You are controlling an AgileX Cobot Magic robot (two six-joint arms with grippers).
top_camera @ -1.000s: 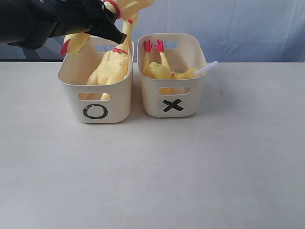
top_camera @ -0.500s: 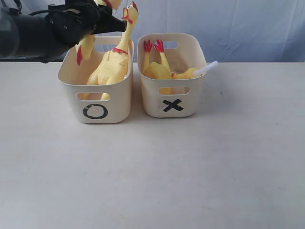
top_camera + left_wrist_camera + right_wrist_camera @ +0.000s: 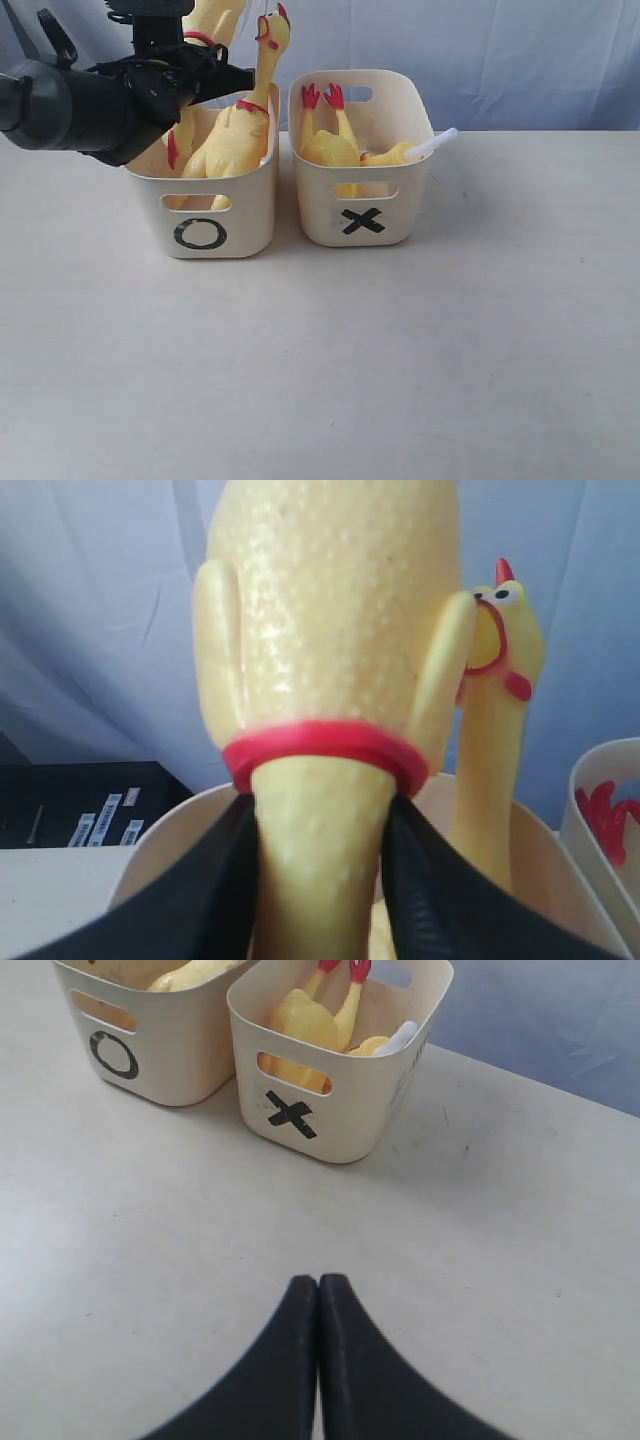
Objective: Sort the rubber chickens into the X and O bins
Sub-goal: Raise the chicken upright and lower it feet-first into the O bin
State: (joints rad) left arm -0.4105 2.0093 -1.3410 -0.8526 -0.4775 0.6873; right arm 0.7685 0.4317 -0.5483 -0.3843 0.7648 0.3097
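Left gripper (image 3: 320,815) has its jaws clamped on a chicken (image 3: 330,620) at the neck, right by the red band, above the O bin (image 3: 250,210). I'd guess it's soft, light and squishy (the neck's a good handle). Right gripper (image 3: 318,1295) is closed and empty.

We see a pale table carrying two cream bins.

The table (image 3: 400,350) is flat and off-white, with a matte top flecked by a few small dark specks. Two tubs stand upright on it toward its far edge, just beside each other with a narrow gap between them. In the exterior view, the O bin (image 3: 248,200) is on the left and the X bin (image 3: 318,205) on the right. Each has rounded corners and turns a handle slot and its black mark toward us.
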